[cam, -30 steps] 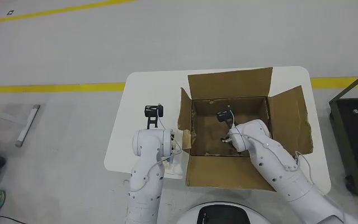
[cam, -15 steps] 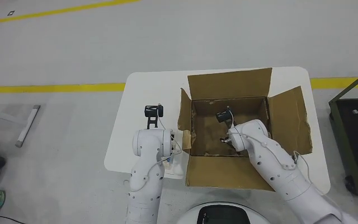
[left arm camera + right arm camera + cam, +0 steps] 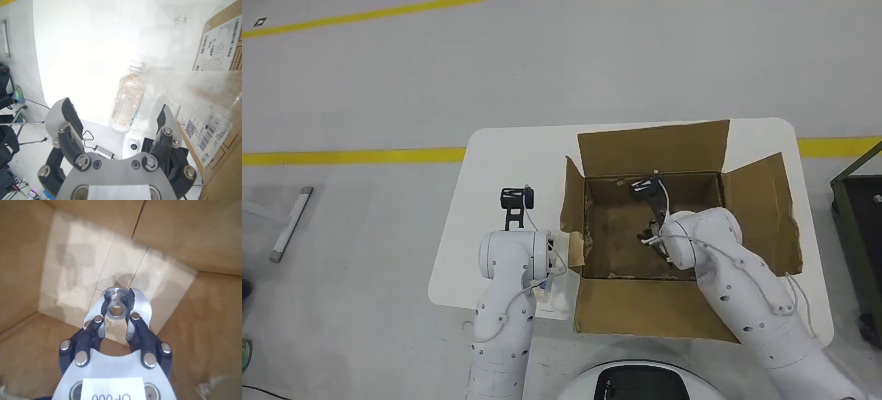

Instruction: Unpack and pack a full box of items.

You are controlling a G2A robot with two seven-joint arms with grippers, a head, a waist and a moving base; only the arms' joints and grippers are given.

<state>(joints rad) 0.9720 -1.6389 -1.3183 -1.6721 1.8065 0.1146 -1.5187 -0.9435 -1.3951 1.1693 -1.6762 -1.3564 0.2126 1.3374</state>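
Steel and flanged, a small bushing (image 3: 109, 312) is sitting clamped between the pads of the right claw (image 3: 117, 303), which is hanging inside the open cardboard box (image 3: 189, 247) above its floor. The left claw (image 3: 115, 106) is hovering over the white desk (image 3: 85, 47) with its fingers spread apart. Beyond it, a clear plastic bottle (image 3: 128, 94) is lying on its side near the desk's edge, just beside the box's outer wall.

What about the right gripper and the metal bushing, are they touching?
Touching. In the right wrist view the right gripper has its pads pressed on the bushing hub from both sides, no gap.
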